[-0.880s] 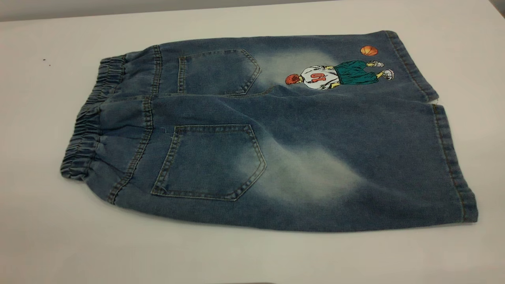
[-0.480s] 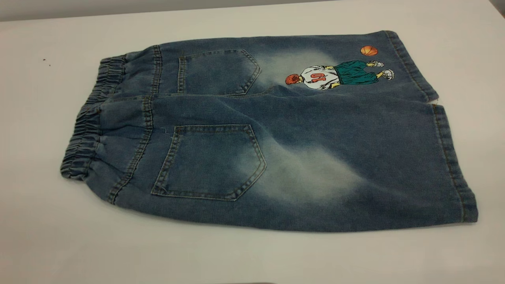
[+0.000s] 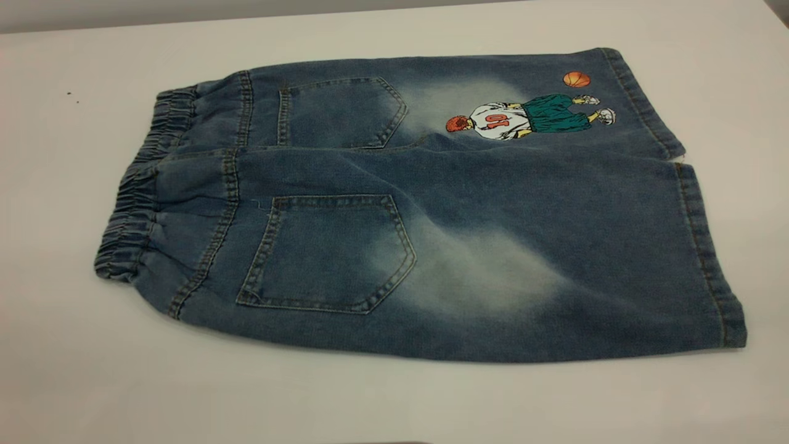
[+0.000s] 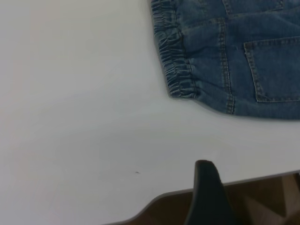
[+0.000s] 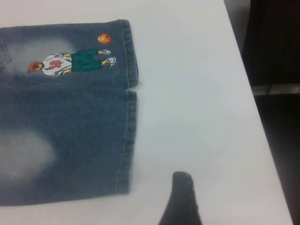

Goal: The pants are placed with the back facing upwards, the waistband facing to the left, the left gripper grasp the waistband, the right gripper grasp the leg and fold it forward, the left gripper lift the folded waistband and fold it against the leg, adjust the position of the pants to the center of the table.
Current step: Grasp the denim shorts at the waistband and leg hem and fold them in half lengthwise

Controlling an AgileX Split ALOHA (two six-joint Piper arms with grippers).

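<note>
Only "10" on the pants print

- Pants: blue denim cloth, matt, faded whitish in patches, seams stitched.
- Waistband: ruched, elasticated denim.
- Print: flat coloured figure on the cloth.
- Table: smooth, pale, faintly sheened top.

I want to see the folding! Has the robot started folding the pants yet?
Not yet. The pants lie flat, back up, waistband to the left. The left gripper and right gripper are both off the cloth, holding nothing. Grasping, both folds and centering on the table remain.
</note>
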